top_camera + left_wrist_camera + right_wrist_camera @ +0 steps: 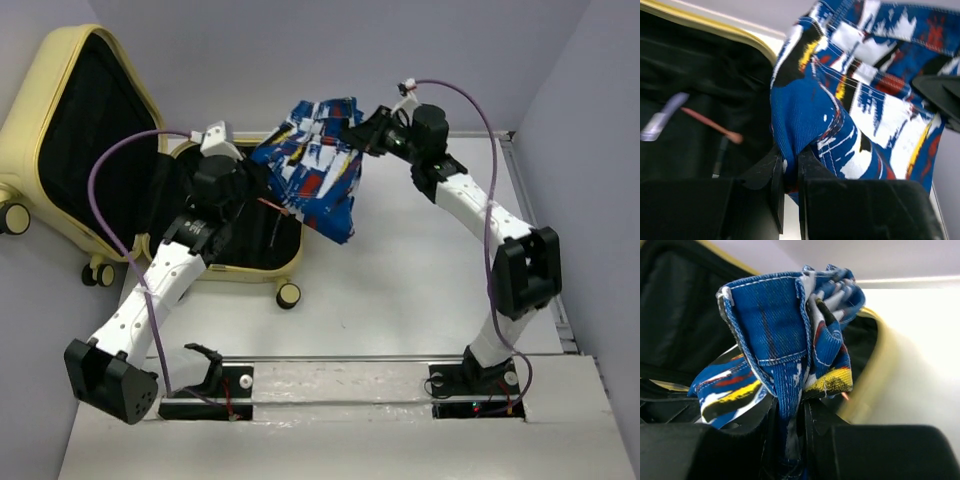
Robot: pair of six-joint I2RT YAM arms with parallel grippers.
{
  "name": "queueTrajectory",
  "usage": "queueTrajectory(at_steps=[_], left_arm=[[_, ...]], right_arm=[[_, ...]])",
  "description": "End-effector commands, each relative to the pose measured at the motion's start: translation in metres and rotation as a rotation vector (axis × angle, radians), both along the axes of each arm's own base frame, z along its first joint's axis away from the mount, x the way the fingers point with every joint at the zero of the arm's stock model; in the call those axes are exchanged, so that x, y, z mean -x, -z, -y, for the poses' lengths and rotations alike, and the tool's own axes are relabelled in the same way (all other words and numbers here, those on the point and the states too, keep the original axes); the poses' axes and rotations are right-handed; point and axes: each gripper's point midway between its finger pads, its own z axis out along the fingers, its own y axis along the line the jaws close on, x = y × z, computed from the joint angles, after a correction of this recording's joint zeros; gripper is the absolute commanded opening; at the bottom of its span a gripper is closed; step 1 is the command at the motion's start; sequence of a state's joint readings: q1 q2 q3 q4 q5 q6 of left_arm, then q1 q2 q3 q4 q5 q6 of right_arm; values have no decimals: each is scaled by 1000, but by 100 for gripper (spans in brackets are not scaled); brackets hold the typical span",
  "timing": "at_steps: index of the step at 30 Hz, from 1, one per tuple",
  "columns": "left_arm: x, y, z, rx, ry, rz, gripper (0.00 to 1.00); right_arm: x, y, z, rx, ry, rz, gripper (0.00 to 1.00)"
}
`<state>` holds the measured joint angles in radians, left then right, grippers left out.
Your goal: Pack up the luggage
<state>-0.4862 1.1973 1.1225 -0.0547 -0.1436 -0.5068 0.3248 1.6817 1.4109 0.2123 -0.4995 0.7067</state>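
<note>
The pale-yellow suitcase (60,215) lies open at the left of the table, its black lining showing; its rim shows in the left wrist view (720,30) and the right wrist view (880,365). A blue-white-red patterned garment (315,165) hangs in the air between both arms, partly over the suitcase's right edge. My left gripper (262,180) is shut on the cloth's left edge (805,115). My right gripper (368,128) is shut on its upper right corner (785,340).
A pink strap end (710,125) and a grey tag (662,117) lie inside the black lining. The suitcase's caster wheels (288,294) stick out sideways from its near edge. A metal rail (535,230) runs along the table's right edge.
</note>
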Motion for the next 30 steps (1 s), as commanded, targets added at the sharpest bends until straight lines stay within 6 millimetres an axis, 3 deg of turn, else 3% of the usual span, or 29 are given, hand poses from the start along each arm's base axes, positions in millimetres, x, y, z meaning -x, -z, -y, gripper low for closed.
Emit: queueTrajectory(at_steps=[1, 2, 3, 4, 5, 6, 7, 8, 10, 12, 15, 16, 17, 18, 19, 20, 22, 23, 25, 26, 28, 30], left_arm=[[-1, -24, -97, -7, -279, 64, 6], [2, -17, -135, -45, -396, 45, 13], [3, -13, -150, -56, -432, 29, 27], [6, -10, -173, -75, -520, 20, 47], [9, -6, -189, -90, -566, -1, 73], [13, -6, -215, -99, -634, -9, 99], [18, -11, -222, -120, -651, -25, 99], [26, -31, -229, -122, -679, 8, 99], [38, -49, -229, -127, -679, 47, 99], [64, -75, -237, -123, -721, 126, 99], [102, -86, -256, -155, -826, 163, 99], [111, -79, -262, -172, -858, 138, 99], [123, -77, -268, -181, -892, 135, 99], [130, -73, -272, -189, -922, 121, 99], [140, -60, -284, -219, -1000, 91, 99], [150, -54, -291, -237, -1043, 74, 99], [175, -40, -307, -274, -1168, 48, 99], [184, -36, -313, -294, -1209, 35, 99], [212, -31, -328, -347, -1345, 27, 99], [223, -37, -334, -349, -1398, 56, 99], [233, -34, -342, -464, -1461, 25, 99], [222, -28, -344, -493, -1485, -9, 96]], right_arm=[[5, -33, -92, -87, -172, 29, 7], [-10, -23, -113, -97, -179, 12, 7], [-14, 6, -128, -80, -179, -37, 7], [-20, -10, -144, -103, -185, -1, 11], [-26, 35, -175, -70, -208, -60, 23], [-31, 47, -188, -42, -222, -61, 39], [-29, 30, -202, -13, -248, -53, 65], [-41, 70, -208, 71, -251, -73, 83], [-41, 82, -211, 132, -247, -91, 95], [-41, 86, -208, 169, -253, -58, 97], [-37, 101, -200, 229, -251, -59, 97], [-33, 89, -197, 230, -249, -38, 96], [-29, 99, -193, 248, -251, -53, 95], [-27, 85, -192, 238, -251, -25, 95], [-24, 95, -189, 256, -253, -32, 94], [-19, 79, -185, 250, -251, -8, 95], [-13, 80, -178, 272, -247, 0, 94], [-8, 61, -173, 261, -242, 34, 94], [-1, 64, -165, 282, -235, 35, 95], [6, 46, -159, 272, -229, 65, 95], [15, 54, -152, 295, -235, 56, 96], [26, 44, -146, 287, -247, 73, 97]])
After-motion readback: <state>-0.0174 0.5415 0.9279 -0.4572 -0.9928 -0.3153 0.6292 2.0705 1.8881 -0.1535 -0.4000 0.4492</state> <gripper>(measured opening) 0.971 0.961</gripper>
